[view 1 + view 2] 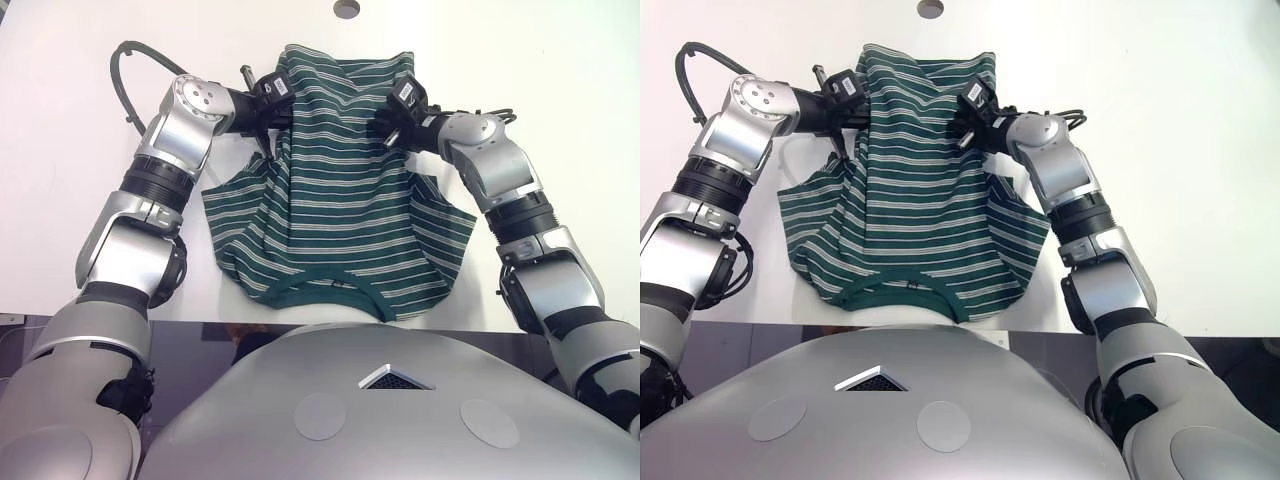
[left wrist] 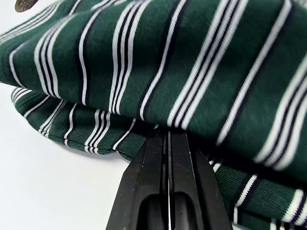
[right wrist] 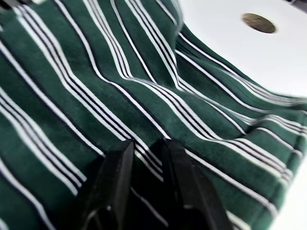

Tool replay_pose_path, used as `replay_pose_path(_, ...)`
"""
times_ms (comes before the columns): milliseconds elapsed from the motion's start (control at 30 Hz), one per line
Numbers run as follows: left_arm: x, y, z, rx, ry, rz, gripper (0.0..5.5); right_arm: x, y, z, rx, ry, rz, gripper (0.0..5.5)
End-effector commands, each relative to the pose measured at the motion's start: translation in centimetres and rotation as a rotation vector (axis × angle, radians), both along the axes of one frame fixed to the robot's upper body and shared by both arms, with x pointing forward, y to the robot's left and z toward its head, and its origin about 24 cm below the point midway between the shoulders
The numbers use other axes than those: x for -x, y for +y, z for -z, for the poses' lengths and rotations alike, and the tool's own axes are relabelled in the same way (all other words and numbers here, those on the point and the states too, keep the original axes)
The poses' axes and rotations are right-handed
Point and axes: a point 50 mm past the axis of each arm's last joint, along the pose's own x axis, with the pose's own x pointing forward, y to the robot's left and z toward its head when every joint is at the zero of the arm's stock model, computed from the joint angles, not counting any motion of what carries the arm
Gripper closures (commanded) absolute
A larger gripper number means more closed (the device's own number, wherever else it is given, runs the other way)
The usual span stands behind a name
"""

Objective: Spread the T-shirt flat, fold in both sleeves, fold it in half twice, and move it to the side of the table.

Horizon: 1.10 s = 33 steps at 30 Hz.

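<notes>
A dark green T-shirt (image 1: 340,200) with white stripes lies on the white table (image 1: 560,90), its collar (image 1: 335,290) at the near edge and its hem at the far end. The far part is bunched and doubled over. My left gripper (image 1: 272,130) is at the shirt's left side, and in the left wrist view its fingers (image 2: 168,139) are shut with the fabric's folded edge at their tips. My right gripper (image 1: 385,135) is at the shirt's right side. In the right wrist view the right gripper (image 3: 146,143) is closing on the striped cloth.
A round grommet (image 1: 346,8) is set in the table just beyond the shirt. A black cable (image 1: 125,70) loops out from my left arm. Bare white tabletop lies to the left and right of the shirt. The table's front edge (image 1: 200,322) runs just below the collar.
</notes>
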Motion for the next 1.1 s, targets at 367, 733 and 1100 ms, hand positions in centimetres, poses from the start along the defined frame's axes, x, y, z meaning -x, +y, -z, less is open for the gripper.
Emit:
replay_pose_path(367,-0.8,2.0,2.1,-0.077,-0.064,-0.114,5.50,-1.0,-3.1,1.6,0.082,0.011,0.080,5.26)
replay_pose_path(733,-4.1,3.8,-4.3,0.259,-0.260,-0.342,5.50,-4.5,-3.5,0.1,0.087,-0.167,0.248,5.26)
replay_pose_path(1100,10.9,11.3,-4.0,0.425,0.318,-0.536,4.06,-1.4,-5.0,-7.0,-0.236,-0.438,0.381,5.30)
